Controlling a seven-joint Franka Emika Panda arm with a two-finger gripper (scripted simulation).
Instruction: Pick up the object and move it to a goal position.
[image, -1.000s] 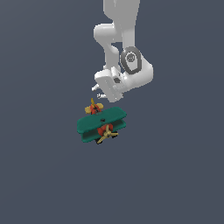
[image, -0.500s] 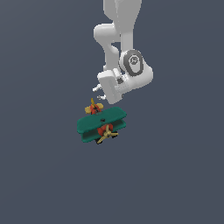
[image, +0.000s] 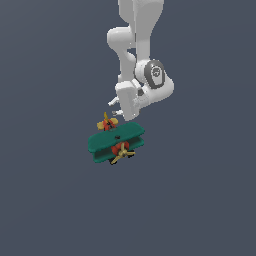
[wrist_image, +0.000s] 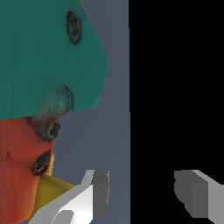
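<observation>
The toy biplane sits on the dark floor, with dark green wings, a red nose and a tan propeller facing the exterior camera. Its yellow and red tail points away. My gripper hangs just above and behind the tail, open and empty, apart from the plane. The wrist view shows the green upper wing, the red body and the yellow tail close up. One grey fingertip stands beside the tail. The gripper holds nothing between its jaws.
The plane rests on a plain dark blue-grey floor. The white arm rises above the gripper. In the wrist view a black area begins past the floor's straight edge.
The arm's hand has come down a little toward the plane's tail. The plane has not moved.
</observation>
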